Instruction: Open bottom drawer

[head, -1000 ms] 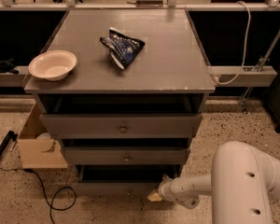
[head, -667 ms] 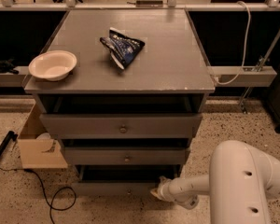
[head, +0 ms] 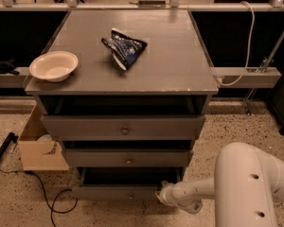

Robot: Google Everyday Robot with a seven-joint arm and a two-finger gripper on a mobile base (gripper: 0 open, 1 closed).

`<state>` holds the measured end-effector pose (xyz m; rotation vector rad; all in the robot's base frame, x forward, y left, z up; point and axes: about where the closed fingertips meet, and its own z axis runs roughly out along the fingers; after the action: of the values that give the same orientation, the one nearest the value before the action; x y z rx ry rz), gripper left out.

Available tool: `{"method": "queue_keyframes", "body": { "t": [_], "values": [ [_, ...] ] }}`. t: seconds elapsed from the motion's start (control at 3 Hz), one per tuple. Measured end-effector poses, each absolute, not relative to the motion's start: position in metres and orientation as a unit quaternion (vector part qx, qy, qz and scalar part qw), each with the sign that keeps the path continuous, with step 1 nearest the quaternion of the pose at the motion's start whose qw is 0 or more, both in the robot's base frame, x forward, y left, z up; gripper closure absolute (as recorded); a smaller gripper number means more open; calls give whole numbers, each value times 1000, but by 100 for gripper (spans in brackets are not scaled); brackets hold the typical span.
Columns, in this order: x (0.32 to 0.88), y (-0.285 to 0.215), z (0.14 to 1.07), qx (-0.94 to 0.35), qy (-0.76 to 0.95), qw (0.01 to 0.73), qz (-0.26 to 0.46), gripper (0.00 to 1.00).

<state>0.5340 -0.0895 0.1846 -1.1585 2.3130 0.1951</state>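
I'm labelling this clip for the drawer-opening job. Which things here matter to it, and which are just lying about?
Job in hand: bottom drawer; tool, at the drawer front's right end.
Lying about: bowl and snack bag on the cabinet top; cardboard box left of the cabinet.

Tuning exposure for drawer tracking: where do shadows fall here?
Camera view: the cabinet top is evenly lit, without glare; deep shadow fills the recess above each drawer front, including the bottom drawer; the gripper, at that drawer's right end, sits in dim light.
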Motion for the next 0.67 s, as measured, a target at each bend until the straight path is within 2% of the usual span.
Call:
{"method": "queue_keyframes", "body": {
  "t": [0.33,0.67],
  "values": [
    [534,-89,186,-430,858,270,72,100],
    [525,-90,185,-422,860,276,75,96]
  ]
}}
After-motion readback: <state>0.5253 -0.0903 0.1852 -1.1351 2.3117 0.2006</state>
